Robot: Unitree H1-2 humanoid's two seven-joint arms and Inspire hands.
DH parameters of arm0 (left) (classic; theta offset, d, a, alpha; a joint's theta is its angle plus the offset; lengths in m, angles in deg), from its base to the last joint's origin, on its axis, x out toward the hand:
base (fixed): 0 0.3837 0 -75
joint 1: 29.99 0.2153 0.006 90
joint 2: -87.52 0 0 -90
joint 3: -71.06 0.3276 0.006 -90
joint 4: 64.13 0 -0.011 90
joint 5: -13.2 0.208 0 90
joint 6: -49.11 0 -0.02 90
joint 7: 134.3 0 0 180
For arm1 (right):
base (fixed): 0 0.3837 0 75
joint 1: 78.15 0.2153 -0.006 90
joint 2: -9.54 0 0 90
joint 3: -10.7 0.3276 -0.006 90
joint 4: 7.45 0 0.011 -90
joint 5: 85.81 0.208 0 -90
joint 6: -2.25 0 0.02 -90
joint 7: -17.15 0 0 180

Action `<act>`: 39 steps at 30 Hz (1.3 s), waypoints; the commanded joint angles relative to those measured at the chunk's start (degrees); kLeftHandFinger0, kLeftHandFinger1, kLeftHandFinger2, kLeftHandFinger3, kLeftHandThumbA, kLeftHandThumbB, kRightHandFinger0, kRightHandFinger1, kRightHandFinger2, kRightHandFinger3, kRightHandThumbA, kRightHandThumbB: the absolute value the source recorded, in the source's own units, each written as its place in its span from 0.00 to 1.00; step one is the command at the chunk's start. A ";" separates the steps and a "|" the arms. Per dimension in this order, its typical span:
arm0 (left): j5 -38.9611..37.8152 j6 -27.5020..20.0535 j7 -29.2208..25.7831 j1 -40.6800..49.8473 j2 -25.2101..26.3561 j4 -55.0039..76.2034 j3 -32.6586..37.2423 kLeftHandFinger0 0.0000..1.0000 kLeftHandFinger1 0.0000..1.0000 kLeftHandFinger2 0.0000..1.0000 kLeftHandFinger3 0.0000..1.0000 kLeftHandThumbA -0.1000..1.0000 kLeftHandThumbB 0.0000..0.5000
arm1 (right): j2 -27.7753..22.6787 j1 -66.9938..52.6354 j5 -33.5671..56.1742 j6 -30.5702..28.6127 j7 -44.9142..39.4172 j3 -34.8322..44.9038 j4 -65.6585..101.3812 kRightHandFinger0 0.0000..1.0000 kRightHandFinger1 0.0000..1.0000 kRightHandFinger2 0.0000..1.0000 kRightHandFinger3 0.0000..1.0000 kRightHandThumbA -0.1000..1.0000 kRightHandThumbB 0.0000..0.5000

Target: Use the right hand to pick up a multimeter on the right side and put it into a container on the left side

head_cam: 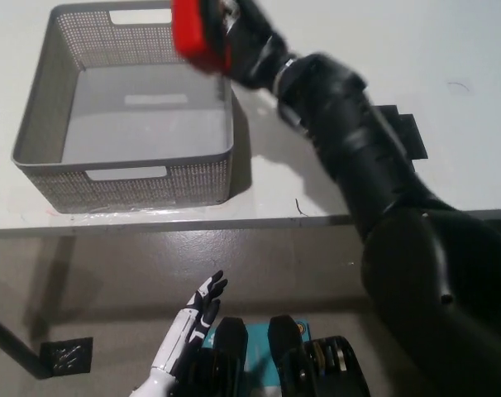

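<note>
Red in its casing, the multimeter [199, 35] is held clamped in the right hand [249, 41] above the basket's [37, 124] right rim, so lowering and release are judged next, while the left hand [194, 321] rests low, fingers apart.

No text, label, brand, number or sign can be read anywhere here. The red multimeter [199, 35] shows only its plain casing, with no legible marking. The grey container [122, 169] has bare perforated walls. The dark square on the floor [66, 356] carries pale marks, too small and blurred to make out.
</note>
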 commanded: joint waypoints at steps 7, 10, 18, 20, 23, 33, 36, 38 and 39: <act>-0.57 0.65 1.76 0.48 -0.05 3.16 0.80 1.00 1.00 1.00 1.00 1.00 0.69 | 1.84 5.57 -5.06 -9.52 4.84 -7.36 -2.63 0.00 0.05 0.68 1.00 0.00 0.15; 0.33 0.19 1.72 0.31 0.16 3.36 1.05 1.00 1.00 1.00 1.00 1.00 0.65 | 2.06 6.10 -5.39 -10.16 6.60 -8.26 -3.03 0.00 0.05 0.71 0.95 0.00 0.22; 0.08 -0.24 2.19 0.53 -0.09 2.98 1.43 1.00 1.00 1.00 1.00 1.00 0.64 | 2.13 9.12 -5.36 -12.23 8.35 -8.60 -1.87 0.00 0.10 0.76 0.69 0.00 0.41; -0.10 -0.25 2.59 0.96 -0.19 2.86 1.64 1.00 1.00 1.00 1.00 1.00 0.67 | 2.07 9.69 -6.39 -12.80 8.91 -9.54 -1.58 0.00 0.10 0.78 0.71 0.00 0.37; -0.47 -0.35 3.06 2.11 -0.36 2.88 2.11 1.00 1.00 1.00 1.00 1.00 0.67 | 2.09 9.69 -8.33 -13.36 9.42 -11.65 -1.05 0.00 0.14 0.80 0.37 0.00 0.36; -0.39 -0.92 3.63 3.19 -0.95 1.70 3.87 1.00 1.00 1.00 1.00 1.00 0.68 | -0.41 6.19 -12.62 -11.43 -5.55 -20.45 2.16 1.00 1.00 1.00 1.00 0.63 0.84; -0.73 -0.68 4.25 3.46 -1.36 1.70 4.59 1.00 1.00 1.00 1.00 1.00 0.69 | -1.08 4.28 -13.00 -11.40 -6.84 -21.89 3.30 1.00 1.00 1.00 1.00 0.64 0.91; -0.27 -0.99 4.13 3.54 -1.43 1.53 4.94 1.00 1.00 1.00 1.00 1.00 0.70 | -1.42 3.57 -13.27 -11.32 -6.94 -22.69 3.76 1.00 1.00 1.00 1.00 0.65 0.94; -0.53 -0.78 4.39 3.66 -1.42 1.61 5.04 1.00 1.00 1.00 1.00 1.00 0.70 | -1.78 3.14 -13.68 -11.55 -7.43 -23.45 3.64 1.00 1.00 1.00 1.00 0.69 0.97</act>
